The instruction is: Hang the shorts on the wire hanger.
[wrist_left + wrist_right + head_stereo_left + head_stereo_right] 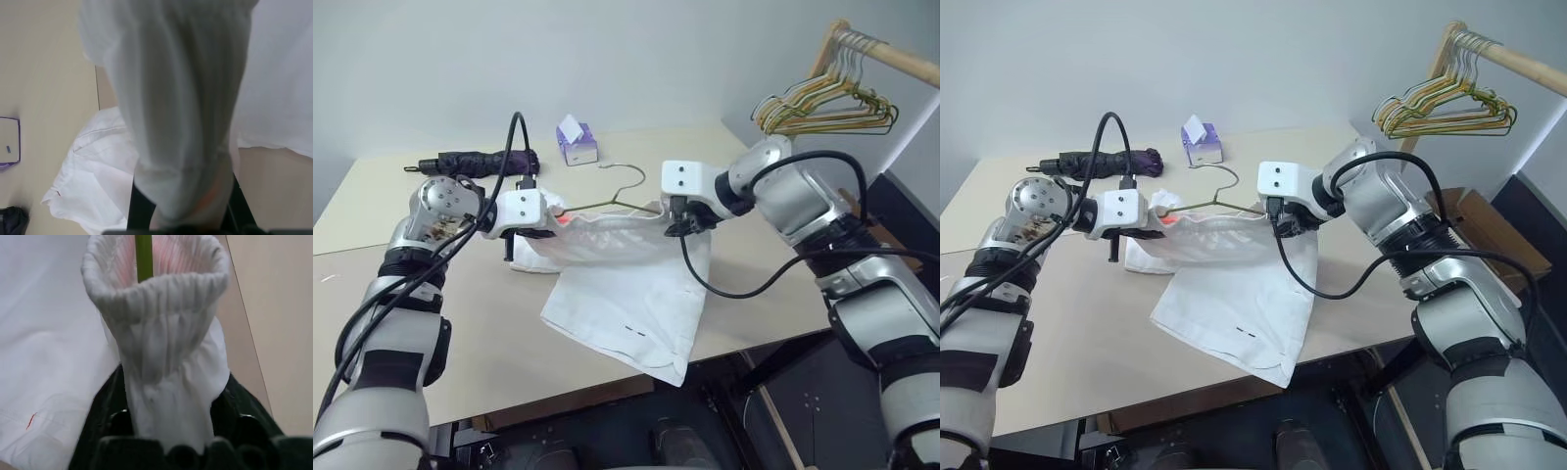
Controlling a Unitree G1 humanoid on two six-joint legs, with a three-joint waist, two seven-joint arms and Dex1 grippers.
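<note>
The white shorts point(626, 294) hang over the beige table point(460, 333), with their gathered waistband stretched between my two grippers. My left gripper point(553, 211) is shut on the waistband's left end, and cloth point(181, 98) drapes over its fingers. My right gripper point(671, 223) is shut on the right end, where bunched waistband point(166, 357) rises from between the black fingers. The thin wire hanger point(607, 201) lies along the waistband with its hook rising behind it. In the right wrist view its wire point(143, 257) runs inside the waistband opening, which is pink inside.
A white-and-purple tissue box point(577, 143) and a dark folded umbrella point(480, 162) lie at the table's far side. A bunch of coloured hangers point(832, 103) hangs on a wooden rail at the right. The shorts' lower hem overhangs the table's front edge.
</note>
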